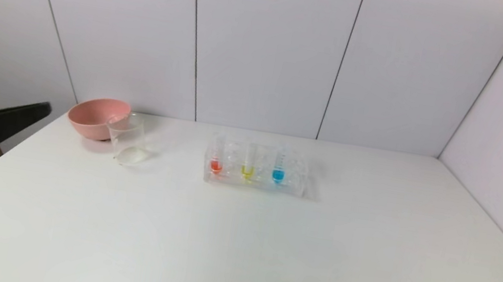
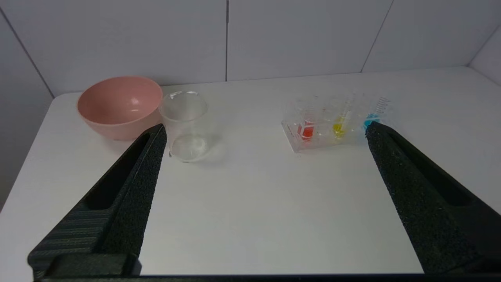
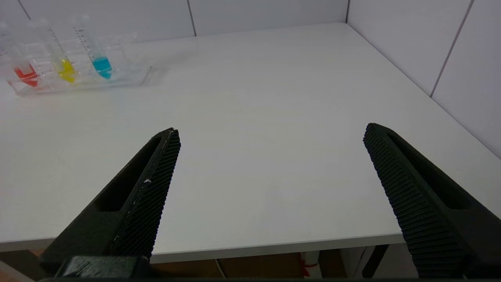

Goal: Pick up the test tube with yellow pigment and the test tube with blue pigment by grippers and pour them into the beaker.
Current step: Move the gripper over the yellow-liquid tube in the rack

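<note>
The test tube with yellow pigment (image 1: 247, 170) and the test tube with blue pigment (image 1: 278, 174) stand upright in a clear rack (image 1: 292, 188) at the table's far middle, to the right of a red-liquid tube (image 1: 216, 165). The empty clear beaker (image 1: 127, 141) stands left of the rack. My left gripper (image 1: 15, 99) is open and empty off the table's left edge; its wrist view shows the beaker (image 2: 184, 121), the yellow tube (image 2: 339, 127) and the blue tube (image 2: 370, 119) far ahead. My right gripper (image 3: 272, 129) is open and empty above the table's near right edge, out of the head view.
A pink bowl (image 1: 96, 116) stands just behind and left of the beaker, touching or nearly touching it. White wall panels close the back and right sides of the white table (image 1: 264, 254).
</note>
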